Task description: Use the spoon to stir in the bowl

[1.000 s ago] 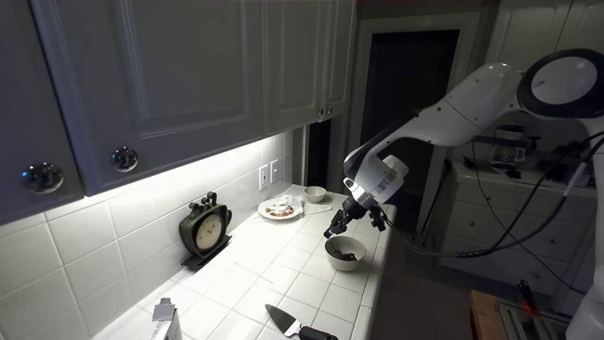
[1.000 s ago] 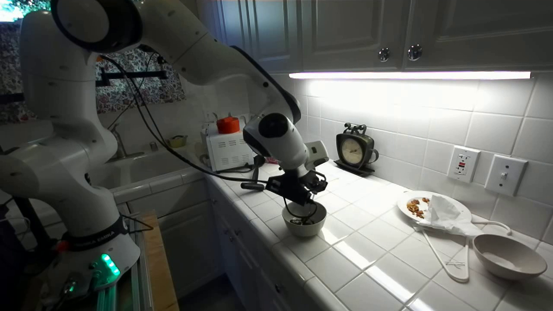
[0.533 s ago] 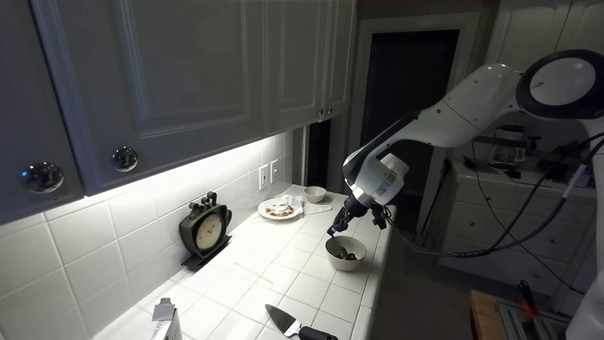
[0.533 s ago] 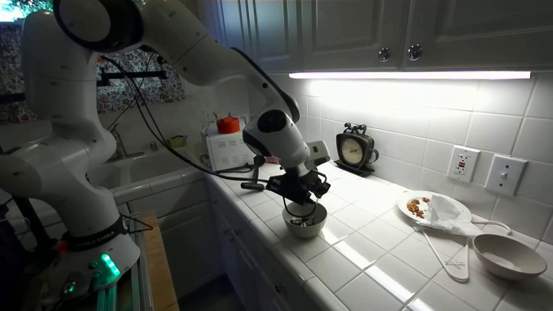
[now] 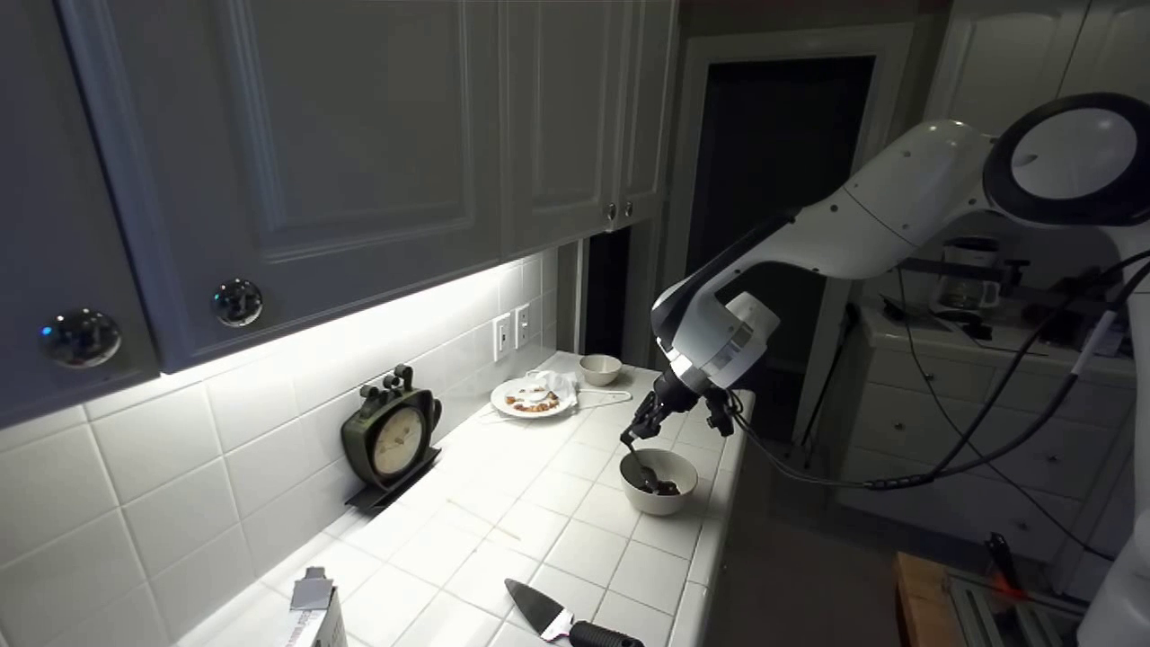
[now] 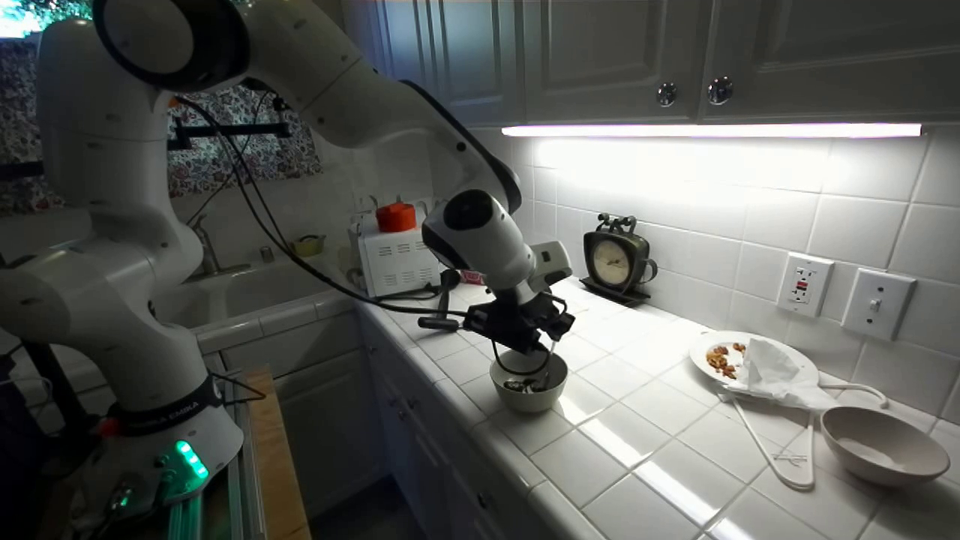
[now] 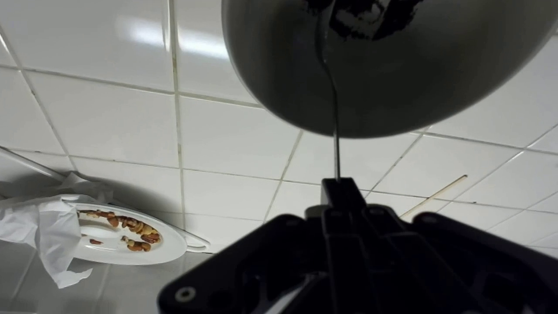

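1. White and tiled, the desk (image 5: 575,530) carries the bowl (image 5: 660,507), which stands upright near the edge, at about 5 o'clock from the middle of an exterior view.
2. The fingers (image 7: 344,192) are pressed together on the handle of the spoon (image 7: 335,109); in the wrist view they point toward 12 o'clock.
3. From that grip the spoon (slender, with a kink partway along) crosses over the rim toward 12 o'clock and runs down into the bowl, its lower end among dark contents (image 7: 396,17). Whether the handle touches the rim, I cannot tell.
4. In an exterior view the white arm (image 5: 853,225) slopes in from between 1 and 2 o'clock, and the fingers are just above the rim at the bowl's 11 o'clock.
5. At 8 o'clock in the wrist view lies a white plate (image 7: 172,249) with brown and yellow food (image 7: 141,226) and crumpled white paper (image 7: 56,231) over one side; a slim pale stick (image 7: 433,196) lies between 3 and 4 o'clock.
6. In an exterior view a pale dish (image 6: 877,465) stands at 4 o'clock from the plate, just beside it, and a dark green dial case (image 6: 615,261) stands at 1 o'clock from the bowl.
7. A cake server (image 5: 559,624) lies at 7 o'clock from the bowl in an exterior view, with a box (image 5: 314,620) near 8 o'clock, well apart.
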Motion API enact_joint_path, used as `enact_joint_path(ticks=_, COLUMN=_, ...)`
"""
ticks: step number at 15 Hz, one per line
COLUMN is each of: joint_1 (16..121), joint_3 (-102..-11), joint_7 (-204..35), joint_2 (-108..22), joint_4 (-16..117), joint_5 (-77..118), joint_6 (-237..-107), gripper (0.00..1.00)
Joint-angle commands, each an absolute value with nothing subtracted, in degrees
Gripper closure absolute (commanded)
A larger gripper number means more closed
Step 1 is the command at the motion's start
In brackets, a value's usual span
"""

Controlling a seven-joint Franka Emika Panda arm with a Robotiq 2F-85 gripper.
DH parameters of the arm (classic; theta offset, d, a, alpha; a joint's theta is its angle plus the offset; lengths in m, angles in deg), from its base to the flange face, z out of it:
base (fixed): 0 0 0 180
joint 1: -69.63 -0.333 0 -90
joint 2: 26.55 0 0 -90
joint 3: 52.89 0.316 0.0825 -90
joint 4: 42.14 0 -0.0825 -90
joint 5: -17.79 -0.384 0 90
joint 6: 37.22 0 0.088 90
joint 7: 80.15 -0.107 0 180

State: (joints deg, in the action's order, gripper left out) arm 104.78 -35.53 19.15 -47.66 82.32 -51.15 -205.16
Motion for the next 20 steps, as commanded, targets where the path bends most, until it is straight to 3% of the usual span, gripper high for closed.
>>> enact_joint_path(ticks=1, joint_1=107.51, joint_3=-32.47, joint_7=27.40, joint_2=-47.99, joint_4=80.50, joint_5=-58.47, joint_6=-203.53, gripper=0.99)
enact_joint_path(ticks=20, joint_1=109.74, joint_3=-32.43, joint_7=35.48, joint_2=-47.68, joint_4=82.57, joint_5=-61.94, joint_6=-194.84, gripper=0.99)
